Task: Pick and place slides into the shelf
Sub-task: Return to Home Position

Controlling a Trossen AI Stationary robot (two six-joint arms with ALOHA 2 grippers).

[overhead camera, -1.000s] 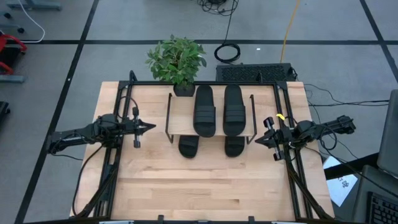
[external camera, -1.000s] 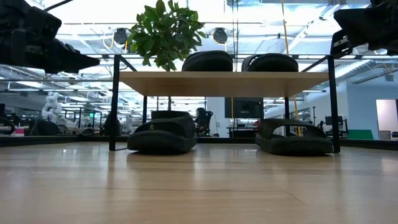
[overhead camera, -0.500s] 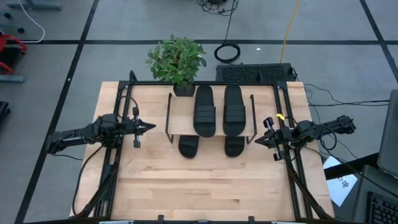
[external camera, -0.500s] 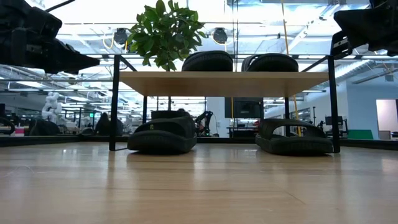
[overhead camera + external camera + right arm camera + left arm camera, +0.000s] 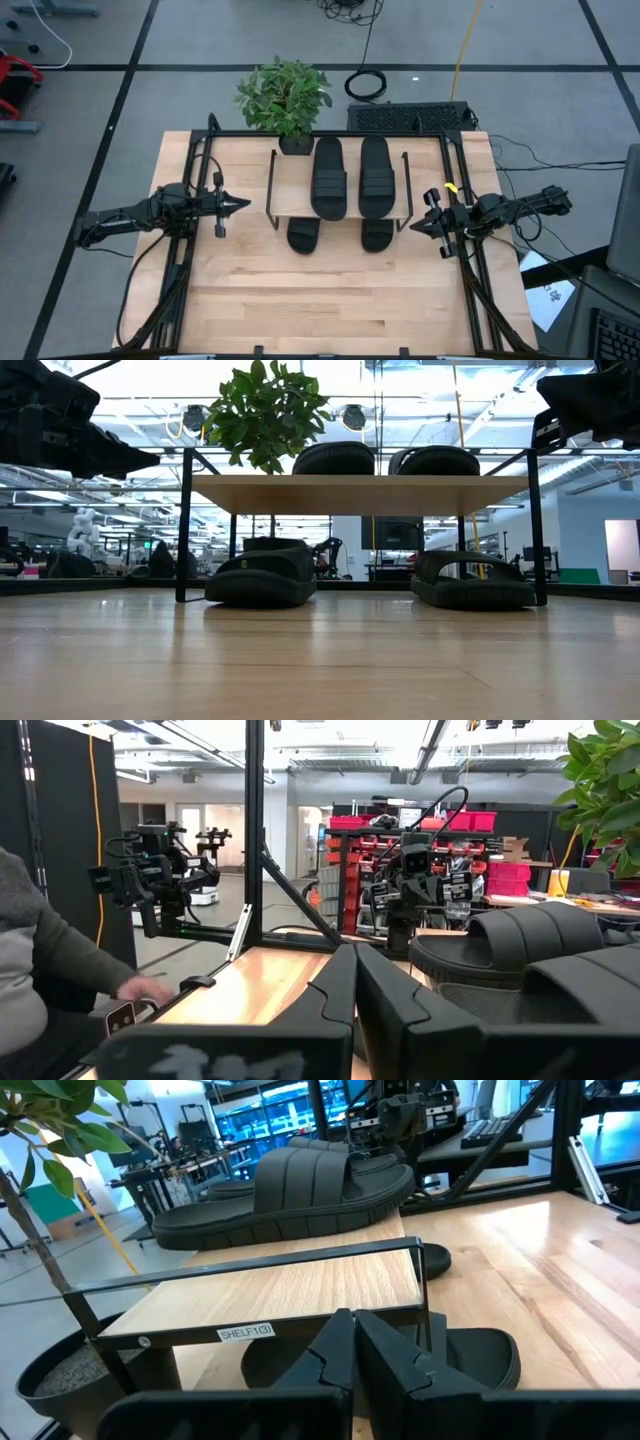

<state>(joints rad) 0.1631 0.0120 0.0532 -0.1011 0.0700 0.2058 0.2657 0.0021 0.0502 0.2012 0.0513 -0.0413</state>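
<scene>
Two black slides (image 5: 328, 178) (image 5: 375, 177) lie side by side, soles down, on the light wood top of the small shelf (image 5: 288, 196). Two more slides (image 5: 262, 576) (image 5: 473, 582) rest on the table under the shelf, toes poking out at its near side (image 5: 303, 234) (image 5: 377, 235). My left gripper (image 5: 243, 204) hovers shut left of the shelf, pointing at it; in its wrist view (image 5: 354, 1320) the fingers meet. My right gripper (image 5: 415, 226) hovers shut right of the shelf (image 5: 355, 952).
A potted plant (image 5: 285, 97) stands at the shelf's far left corner. Black rails (image 5: 470, 280) frame the table's sides and far edge. Bare wood (image 5: 330, 300) spreads across the near half of the table. A person's sleeve and hand (image 5: 60, 980) show beyond the table.
</scene>
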